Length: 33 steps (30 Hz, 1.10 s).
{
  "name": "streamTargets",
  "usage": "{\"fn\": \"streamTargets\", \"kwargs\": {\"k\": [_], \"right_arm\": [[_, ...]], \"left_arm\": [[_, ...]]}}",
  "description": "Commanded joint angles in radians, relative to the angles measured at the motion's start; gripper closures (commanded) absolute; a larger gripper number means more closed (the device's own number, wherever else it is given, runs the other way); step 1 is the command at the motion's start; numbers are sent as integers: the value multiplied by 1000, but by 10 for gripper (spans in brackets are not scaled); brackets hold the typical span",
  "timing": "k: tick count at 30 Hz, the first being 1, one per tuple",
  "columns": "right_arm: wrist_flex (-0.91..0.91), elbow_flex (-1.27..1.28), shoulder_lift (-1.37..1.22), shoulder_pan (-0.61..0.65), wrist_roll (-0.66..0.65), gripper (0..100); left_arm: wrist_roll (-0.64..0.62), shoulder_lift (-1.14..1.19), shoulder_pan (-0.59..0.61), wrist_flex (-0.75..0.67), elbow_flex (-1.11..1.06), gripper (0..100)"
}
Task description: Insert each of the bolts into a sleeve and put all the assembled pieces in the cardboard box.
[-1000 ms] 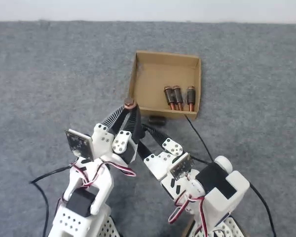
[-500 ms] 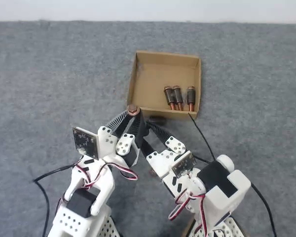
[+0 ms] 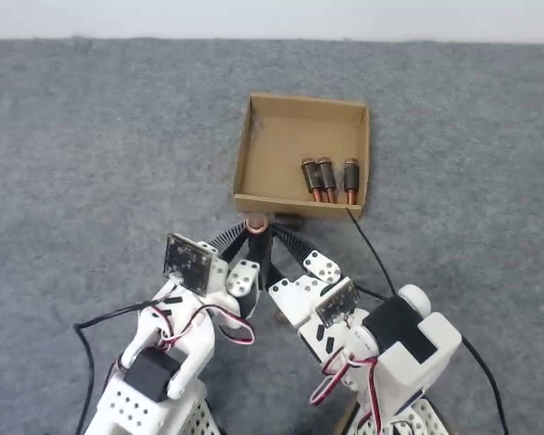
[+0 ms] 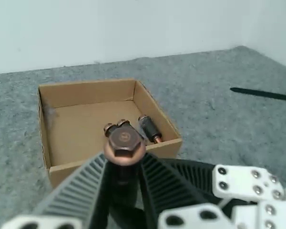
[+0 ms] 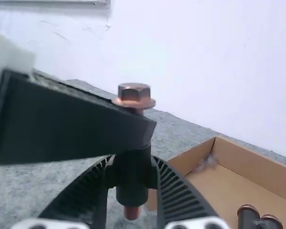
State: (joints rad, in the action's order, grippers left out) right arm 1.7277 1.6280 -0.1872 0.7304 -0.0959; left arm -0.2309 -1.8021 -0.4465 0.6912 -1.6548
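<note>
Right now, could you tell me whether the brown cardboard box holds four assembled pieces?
No, the cardboard box holds three black-and-copper assembled pieces.

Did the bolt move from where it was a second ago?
Yes. The bolt moved away from the box's front wall, toward the arm bases, and a bit to the right in the high view.

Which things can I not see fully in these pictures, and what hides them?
- Left wrist view: bolt shank, hidden inside the left gripper.
- Left wrist view: assembled pieces in the cardboard box, partly behind the bolt head.
- Right wrist view: the same pieces, cut off by the picture edge.
</note>
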Motion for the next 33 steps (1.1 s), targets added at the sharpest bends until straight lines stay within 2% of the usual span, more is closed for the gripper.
{"fn": "streamTargets", "kwargs": {"k": [1, 13, 16, 22, 27, 33], "right_arm": [[24, -14, 61, -22, -12, 992], [24, -14, 61, -24, -12, 992], [24, -14, 61, -24, -12, 992], [24, -15, 61, -35, -12, 992], [22, -18, 61, -35, -12, 992], [22, -20, 61, -39, -12, 992]], "left_arm": [[20, -18, -37, 17, 13, 988], [15, -18, -34, 25, 12, 987], [14, -18, -34, 25, 12, 934], [-74, -18, -34, 54, 10, 776], [-77, -18, -31, 51, 10, 764], [-74, -18, 34, 48, 13, 761]]}}
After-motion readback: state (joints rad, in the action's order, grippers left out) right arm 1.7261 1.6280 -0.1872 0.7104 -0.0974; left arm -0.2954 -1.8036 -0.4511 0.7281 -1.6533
